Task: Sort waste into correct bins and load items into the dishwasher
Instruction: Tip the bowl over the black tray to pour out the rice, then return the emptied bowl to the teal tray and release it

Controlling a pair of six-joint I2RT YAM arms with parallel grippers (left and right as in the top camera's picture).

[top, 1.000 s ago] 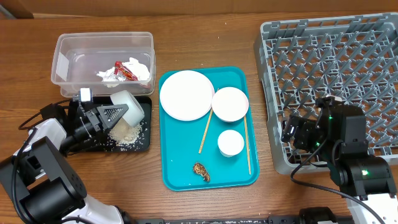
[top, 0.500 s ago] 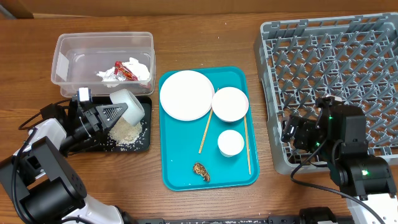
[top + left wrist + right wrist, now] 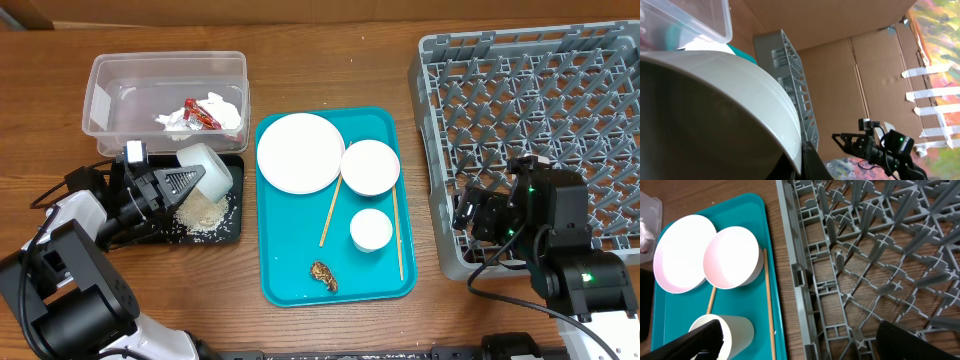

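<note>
White bowl (image 3: 205, 168) was tipped over the black tray (image 3: 232, 230) overhead, left gripper (image 3: 180, 183) clamped on its rim, rice grains (image 3: 203, 210) heaped beneath, right gripper (image 3: 475, 215) parked over the rack (image 3: 540, 90); left wrist, the bowl's smooth wall filled the lower left of the view, and it looked stiff, slick, chippable, best pinched at the rim; right wrist, jaws stood wide apart, empty.

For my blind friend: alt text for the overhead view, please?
The left gripper holds a tilted white bowl over rice on a black tray. A teal tray beside it carries white dishes; a grey rack stands farther right.
</note>
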